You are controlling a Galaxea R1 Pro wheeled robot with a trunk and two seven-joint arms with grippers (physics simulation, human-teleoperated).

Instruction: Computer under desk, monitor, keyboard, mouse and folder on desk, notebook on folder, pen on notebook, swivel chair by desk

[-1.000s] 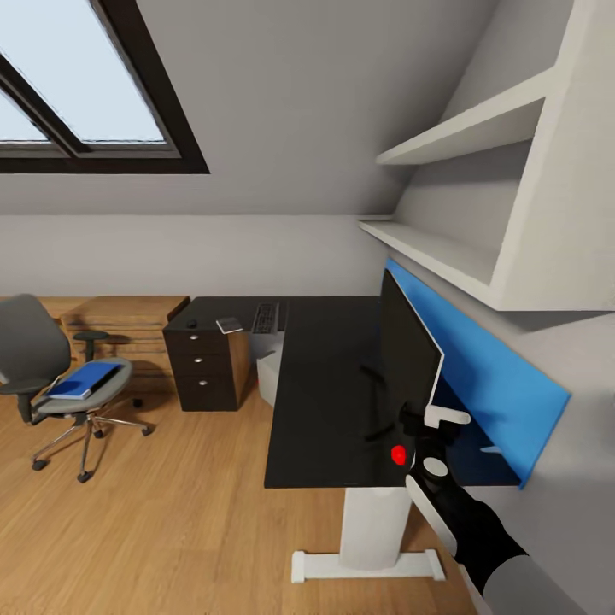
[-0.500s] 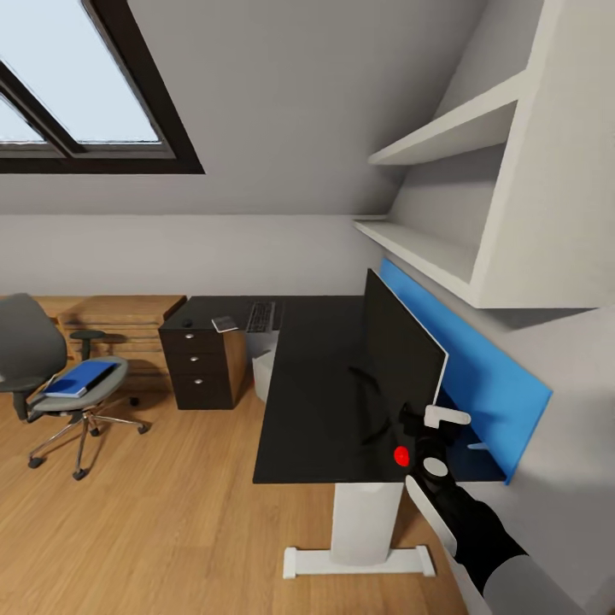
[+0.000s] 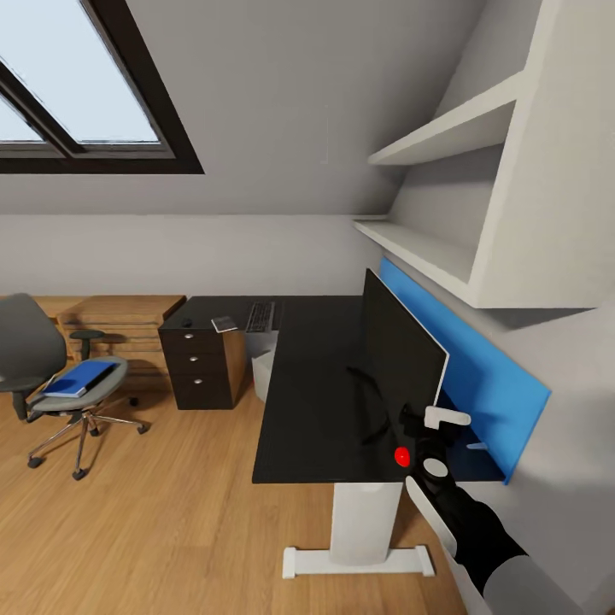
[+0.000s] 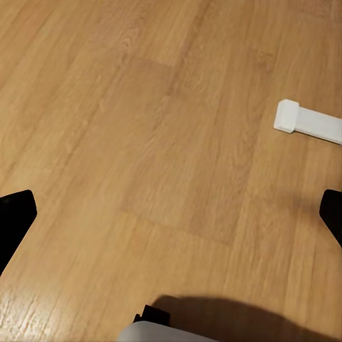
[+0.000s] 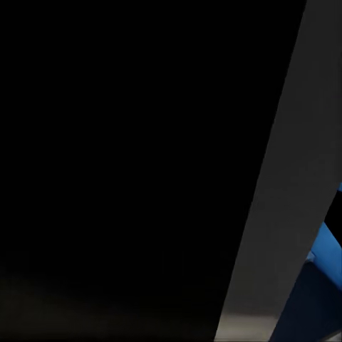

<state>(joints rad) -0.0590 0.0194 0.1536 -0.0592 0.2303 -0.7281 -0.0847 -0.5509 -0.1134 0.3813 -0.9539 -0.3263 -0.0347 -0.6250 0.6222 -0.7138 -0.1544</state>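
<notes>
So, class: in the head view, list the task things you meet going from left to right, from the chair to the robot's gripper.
Swivel chair → folder → mouse → notebook → keyboard → monitor → right gripper.

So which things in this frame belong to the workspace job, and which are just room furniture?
Job:
black-topped desk
thin black monitor
black-keyed keyboard
small dark mouse
blue folder
grey swivel chair
light-grey notebook

Not job:
light-wood dresser
white shelves
blue wall panel
</notes>
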